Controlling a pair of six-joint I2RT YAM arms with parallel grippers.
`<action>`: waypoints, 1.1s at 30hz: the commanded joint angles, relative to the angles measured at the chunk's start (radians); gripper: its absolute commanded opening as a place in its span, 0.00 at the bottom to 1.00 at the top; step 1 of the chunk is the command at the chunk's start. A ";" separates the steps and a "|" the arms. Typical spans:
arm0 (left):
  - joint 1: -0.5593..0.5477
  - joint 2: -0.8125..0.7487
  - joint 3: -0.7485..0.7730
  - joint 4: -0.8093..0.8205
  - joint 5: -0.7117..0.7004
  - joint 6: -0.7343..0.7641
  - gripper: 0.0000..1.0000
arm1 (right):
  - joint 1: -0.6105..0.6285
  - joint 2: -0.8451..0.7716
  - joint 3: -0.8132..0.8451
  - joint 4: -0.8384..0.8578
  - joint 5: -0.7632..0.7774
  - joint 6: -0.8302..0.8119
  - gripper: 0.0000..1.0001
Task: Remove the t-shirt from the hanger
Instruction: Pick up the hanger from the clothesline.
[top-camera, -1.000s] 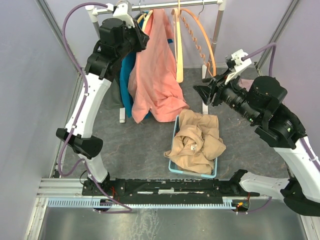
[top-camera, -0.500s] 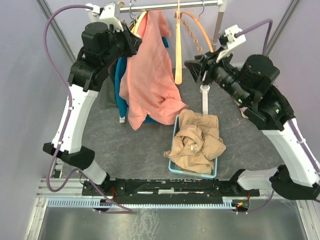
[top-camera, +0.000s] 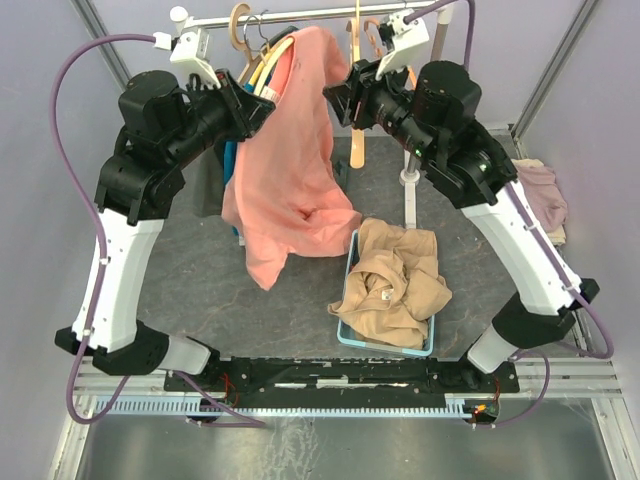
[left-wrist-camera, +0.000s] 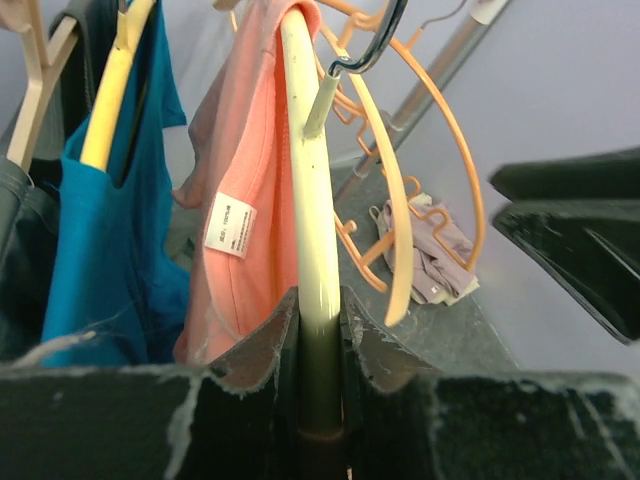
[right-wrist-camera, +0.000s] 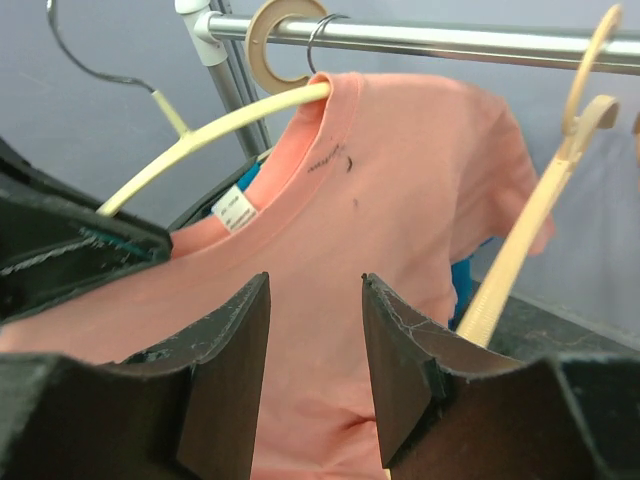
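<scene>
Right fingers risen to t-shirt, left fingers clamping half-covered hanger

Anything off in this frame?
T-shirt hangs askew: it is off one arm of the cream hanger, and the left gripper clamps that bare arm. Also, a pale garment lies crumpled on the table, right of the rack.

Black fingers clamping cream hanger, salmon t-shirt on it, teal shirt left
</scene>
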 joint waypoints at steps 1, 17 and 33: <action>0.003 -0.072 -0.014 0.053 0.080 -0.066 0.03 | 0.003 0.043 0.094 0.042 -0.043 0.074 0.49; 0.003 -0.087 -0.020 0.037 0.140 -0.095 0.03 | 0.003 0.179 0.194 0.054 -0.024 0.129 0.49; 0.002 -0.099 -0.022 0.061 0.231 -0.093 0.03 | 0.003 0.233 0.208 0.109 0.120 0.142 0.34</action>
